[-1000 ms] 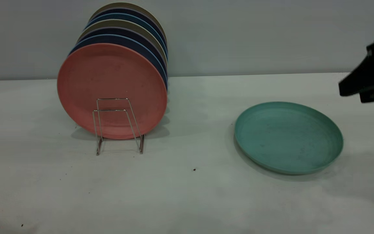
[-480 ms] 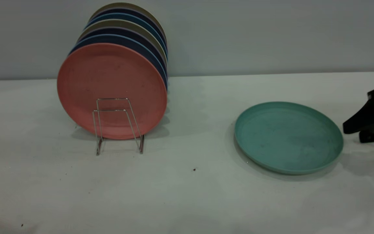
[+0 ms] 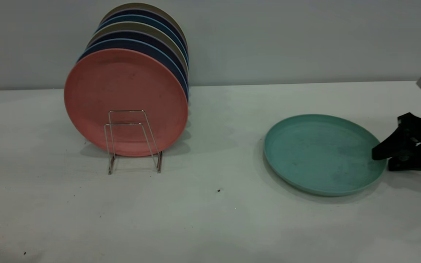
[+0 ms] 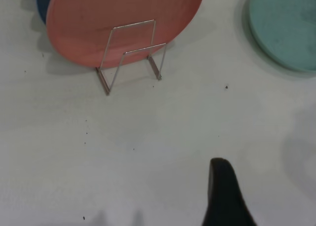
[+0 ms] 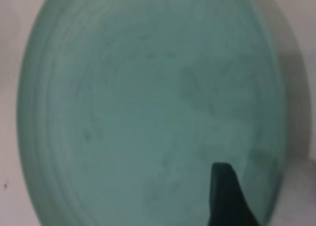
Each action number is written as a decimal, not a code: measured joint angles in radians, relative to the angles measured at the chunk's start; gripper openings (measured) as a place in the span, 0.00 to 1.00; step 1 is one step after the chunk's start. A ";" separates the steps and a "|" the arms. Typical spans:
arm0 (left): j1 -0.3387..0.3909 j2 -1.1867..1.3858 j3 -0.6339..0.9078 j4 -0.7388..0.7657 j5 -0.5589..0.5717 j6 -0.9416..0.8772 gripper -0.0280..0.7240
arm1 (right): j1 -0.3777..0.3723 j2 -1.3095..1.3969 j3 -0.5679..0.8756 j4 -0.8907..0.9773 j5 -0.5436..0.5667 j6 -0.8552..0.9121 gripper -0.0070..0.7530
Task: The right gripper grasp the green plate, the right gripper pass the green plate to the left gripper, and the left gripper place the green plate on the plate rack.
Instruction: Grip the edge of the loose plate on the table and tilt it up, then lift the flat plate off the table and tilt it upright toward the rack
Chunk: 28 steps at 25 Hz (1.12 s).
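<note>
Green plate: the green plate lies flat on the table, at about 3 o'clock from the plate rack, well apart from it.
Right gripper: the right gripper sits low at the plate's 3 o'clock rim; its fingers are spread apart, one black tip over the rim, the other down at the table just outside it. Nothing is gripped.
Right wrist view: the plate fills the frame, with one fingertip above its inside.
Left gripper: the left gripper hangs over bare table, away from the rack; only one finger shows, but its fingers are spread apart.
Plate rack: the plate rack holds a pink plate upright at the front, with blue plates behind it.
</note>
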 joint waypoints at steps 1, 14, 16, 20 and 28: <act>0.000 0.000 0.000 0.000 -0.002 0.000 0.67 | 0.008 0.004 -0.003 0.007 -0.001 0.000 0.57; 0.000 0.030 0.000 -0.125 -0.035 0.049 0.66 | 0.087 -0.023 -0.011 -0.055 -0.151 0.083 0.03; 0.000 0.069 0.000 -0.197 -0.033 0.101 0.66 | 0.080 -0.063 -0.009 -0.147 -0.167 0.102 0.03; -0.017 0.188 0.000 -0.409 -0.030 0.298 0.66 | 0.111 -0.180 -0.008 -0.317 -0.168 0.148 0.03; -0.082 0.476 -0.003 -0.874 -0.061 0.697 0.66 | 0.293 -0.304 -0.004 -0.362 -0.121 0.155 0.03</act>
